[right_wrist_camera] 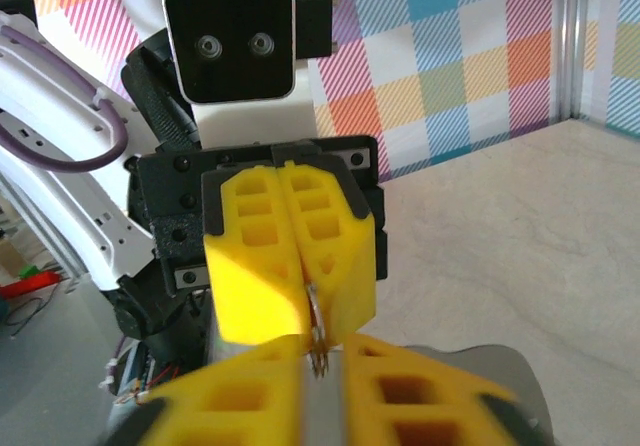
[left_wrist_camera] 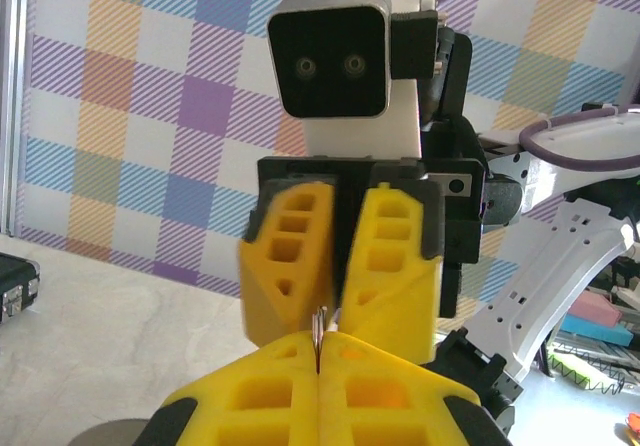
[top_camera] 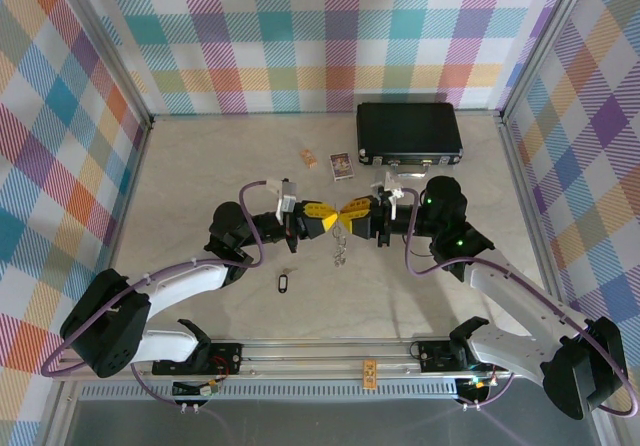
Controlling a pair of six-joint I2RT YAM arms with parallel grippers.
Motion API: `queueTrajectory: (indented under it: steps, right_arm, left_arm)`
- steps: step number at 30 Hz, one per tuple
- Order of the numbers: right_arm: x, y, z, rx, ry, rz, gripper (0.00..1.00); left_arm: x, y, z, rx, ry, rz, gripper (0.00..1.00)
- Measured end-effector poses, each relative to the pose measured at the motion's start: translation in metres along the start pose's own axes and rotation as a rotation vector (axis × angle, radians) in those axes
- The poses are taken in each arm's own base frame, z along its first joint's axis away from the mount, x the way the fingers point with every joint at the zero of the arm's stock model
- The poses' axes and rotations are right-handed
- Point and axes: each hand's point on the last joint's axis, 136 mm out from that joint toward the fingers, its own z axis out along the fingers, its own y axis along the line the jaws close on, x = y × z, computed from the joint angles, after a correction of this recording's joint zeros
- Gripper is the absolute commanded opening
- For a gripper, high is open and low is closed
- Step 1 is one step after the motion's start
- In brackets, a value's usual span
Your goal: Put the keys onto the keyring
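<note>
Above the middle of the table my two grippers meet tip to tip. My left gripper (top_camera: 326, 218) (left_wrist_camera: 320, 344) is shut on the thin metal keyring (left_wrist_camera: 322, 322), whose edge sticks up from between its yellow fingers. My right gripper (top_camera: 351, 212) (right_wrist_camera: 320, 356) faces it and stands open by a narrow gap. The keyring (right_wrist_camera: 317, 336) reaches into that gap without being pinched. Keys (top_camera: 340, 250) dangle below the two grippers, well above the table. A black key fob (top_camera: 283, 283) lies on the table, nearer the left arm.
A black case (top_camera: 408, 133) lies at the back right. Two small cards (top_camera: 341, 166) (top_camera: 309, 158) sit on the table (top_camera: 200, 186) behind the grippers. Checked walls close in the left, back and right sides.
</note>
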Motion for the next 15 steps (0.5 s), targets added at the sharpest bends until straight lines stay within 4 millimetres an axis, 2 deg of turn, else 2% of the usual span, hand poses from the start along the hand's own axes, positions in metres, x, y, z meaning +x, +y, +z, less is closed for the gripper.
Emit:
queueTrajectory:
  steps: [1, 2, 5, 9, 11, 15]
  right_arm:
    - [-0.001, -0.001, 0.000, 0.011, -0.003, -0.003, 0.49]
    - [-0.001, -0.003, -0.001, 0.022, -0.005, 0.003, 0.50]
    - [-0.004, -0.008, -0.005, 0.077, -0.016, 0.002, 0.53]
    - [0.000, -0.020, -0.011, 0.176, -0.021, 0.027, 0.49]
    - [0.009, -0.029, -0.013, 0.224, -0.001, 0.059, 0.48]
    - [0.043, -0.051, -0.008, 0.296, 0.079, 0.173, 0.46]
  left_arm:
    - [0.000, 0.000, 0.000, -0.002, 0.001, 0.001, 0.00]
    - [0.000, 0.002, -0.001, -0.010, 0.002, 0.003, 0.00]
    - [-0.002, 0.009, -0.007, -0.064, -0.003, 0.019, 0.00]
    - [-0.013, 0.022, -0.023, -0.187, -0.020, 0.070, 0.00]
    - [-0.021, 0.026, -0.031, -0.254, -0.027, 0.107, 0.00]
    - [-0.039, 0.030, -0.050, -0.397, -0.057, 0.200, 0.00]
